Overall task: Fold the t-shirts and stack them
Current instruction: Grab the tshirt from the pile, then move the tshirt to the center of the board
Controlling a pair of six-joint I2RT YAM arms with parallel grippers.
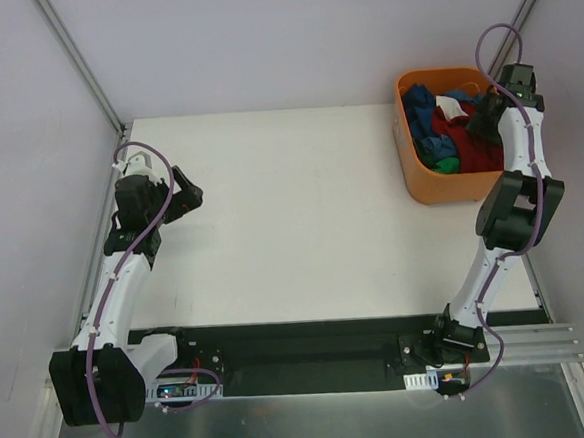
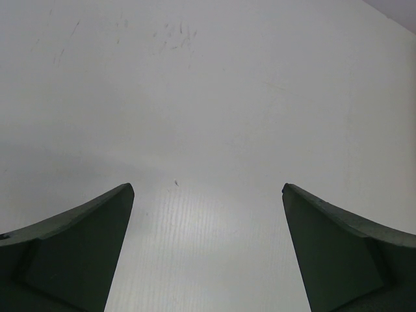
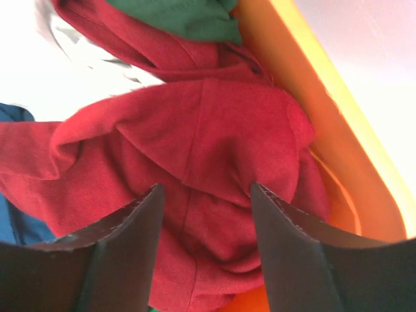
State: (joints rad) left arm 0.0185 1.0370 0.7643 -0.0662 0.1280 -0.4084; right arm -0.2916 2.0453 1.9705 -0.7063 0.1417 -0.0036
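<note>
Right hand (image 3: 207,192) gapes over one red t-shirt (image 3: 214,130) in one tub (image 3: 338,130).

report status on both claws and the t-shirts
Left claw open, over bare table. Right claw open, straddling a fold of the red t-shirt. T-shirts all heaped in the orange tub, none folded. Tub wall close beside right claw.
</note>
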